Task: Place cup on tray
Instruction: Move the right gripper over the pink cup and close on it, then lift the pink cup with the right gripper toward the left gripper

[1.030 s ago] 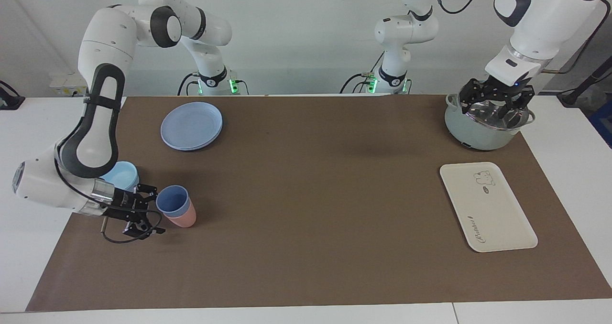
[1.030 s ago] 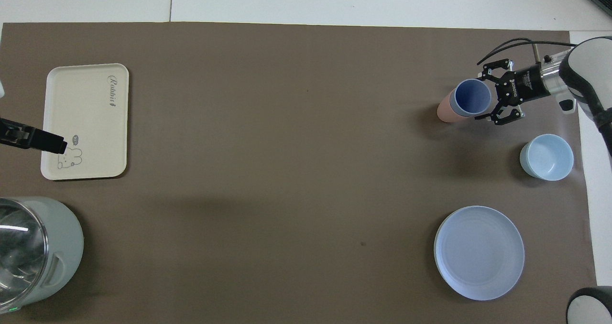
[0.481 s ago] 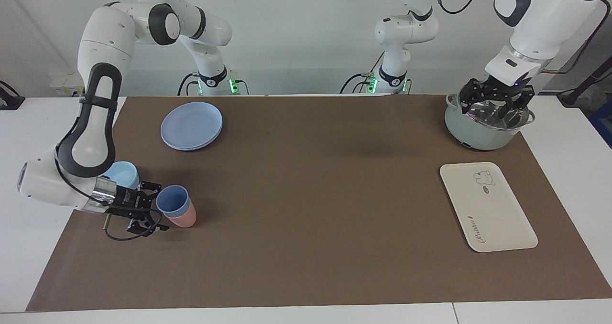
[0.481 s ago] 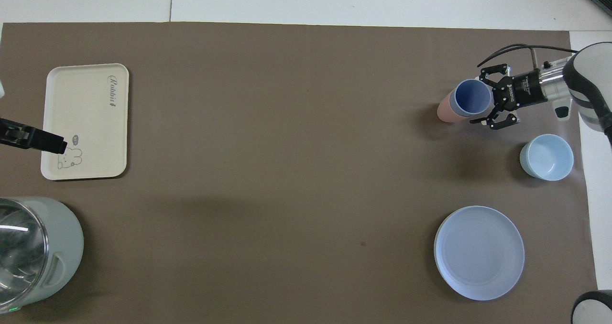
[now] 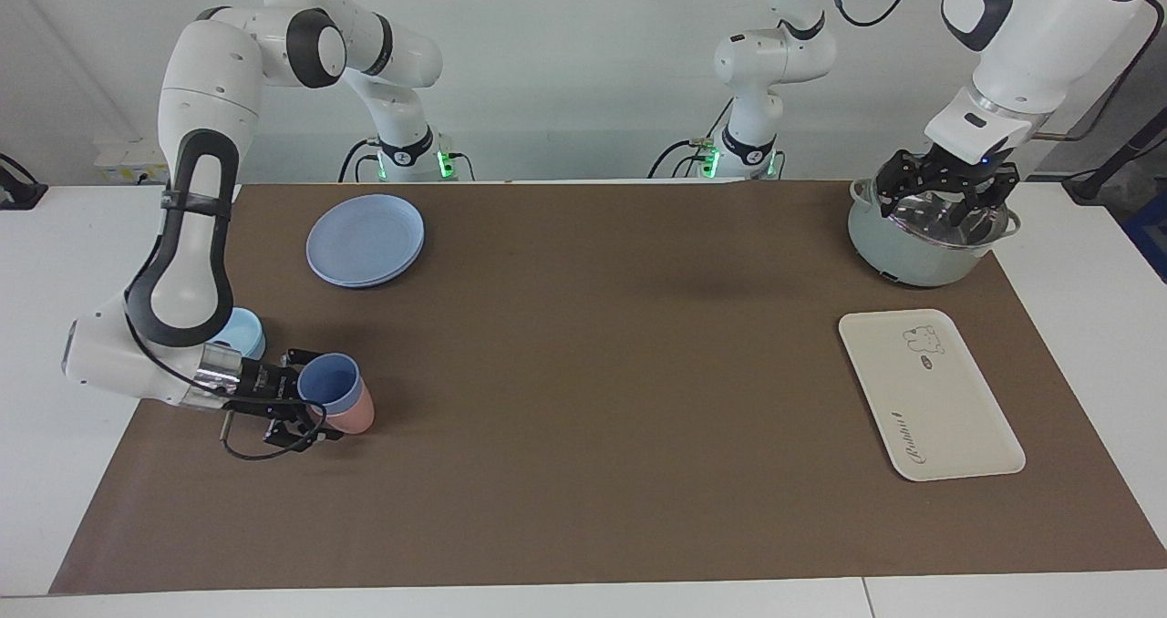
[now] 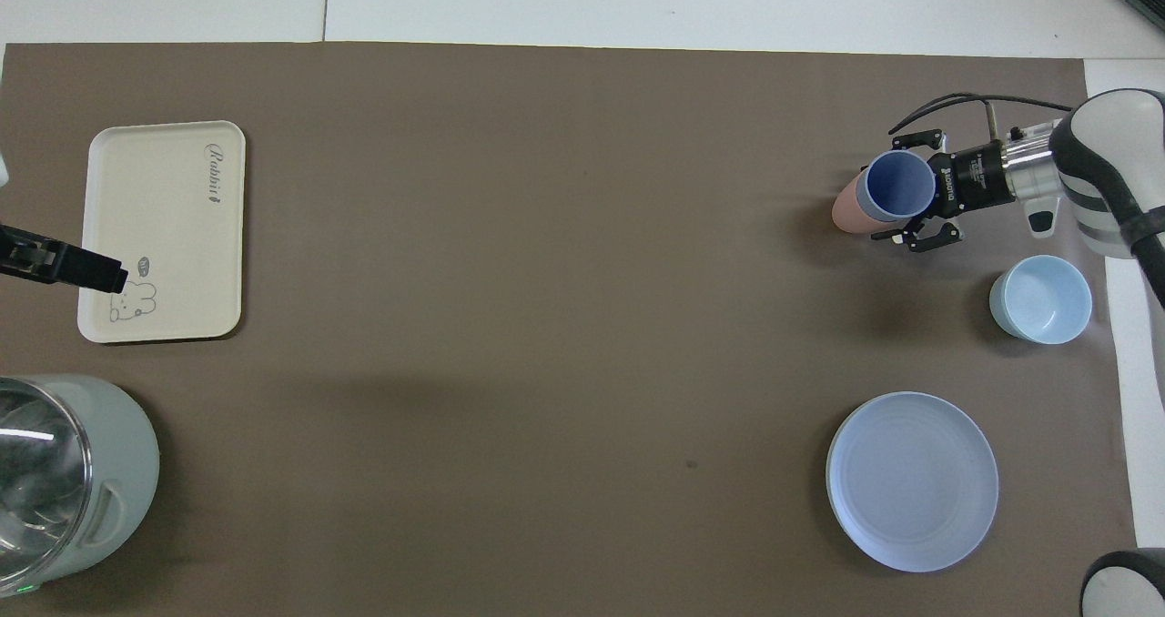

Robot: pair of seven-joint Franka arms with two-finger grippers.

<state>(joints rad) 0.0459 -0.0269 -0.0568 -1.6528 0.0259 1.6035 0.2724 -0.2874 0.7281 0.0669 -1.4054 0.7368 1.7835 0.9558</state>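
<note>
Right gripper (image 5: 314, 406) reaching wide open around blue cup (image 5: 327, 384) nested in pink cup (image 5: 354, 414); next closing, lifting toward tray (image 5: 966, 440). Left gripper (image 5: 945, 200) waiting open over tray.

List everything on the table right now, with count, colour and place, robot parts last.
cup: 1, periwinkle blue, nested in the pink cup at the right arm's end, between the right gripper's open jaws
pink cup: 1, pink, under the blue one
bowl: 1, light blue, beside the cups, nearer the robots
plate: 1, blue, nearer the robots than the bowl
tray: 1, cream white, left arm's end, nothing on it
pot: 1, pale green, steel inside, nearer the robots than the tray
mat: 1, brown, under everything
right gripper: 1, black, open around the cups
left gripper: 1, black, open over the tray, waiting
</note>
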